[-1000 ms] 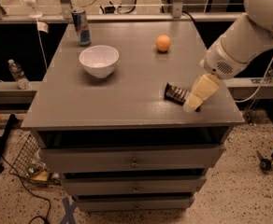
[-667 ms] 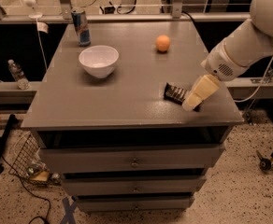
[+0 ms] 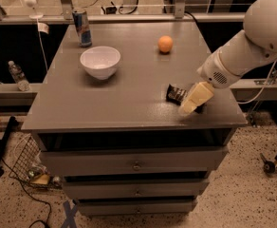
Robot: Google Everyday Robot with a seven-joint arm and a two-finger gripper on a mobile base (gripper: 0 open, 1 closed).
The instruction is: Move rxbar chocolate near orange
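Note:
The rxbar chocolate [image 3: 175, 93] is a dark flat wrapper lying on the grey table [image 3: 129, 99] near its front right corner. Its right part is hidden behind my gripper. My gripper [image 3: 191, 101], with cream-coloured fingers, points down at the table right over the bar's right end. The orange [image 3: 165, 44] sits farther back on the table, well apart from the bar and the gripper.
A white bowl [image 3: 100, 61] stands at the back left of the table. A blue drink can [image 3: 83, 27] stands behind it near the far edge. The table's front and right edges are close to the gripper. Drawers are below the top.
The gripper and arm have moved a little down and to the left; the bar, orange and bowl lie where they were.

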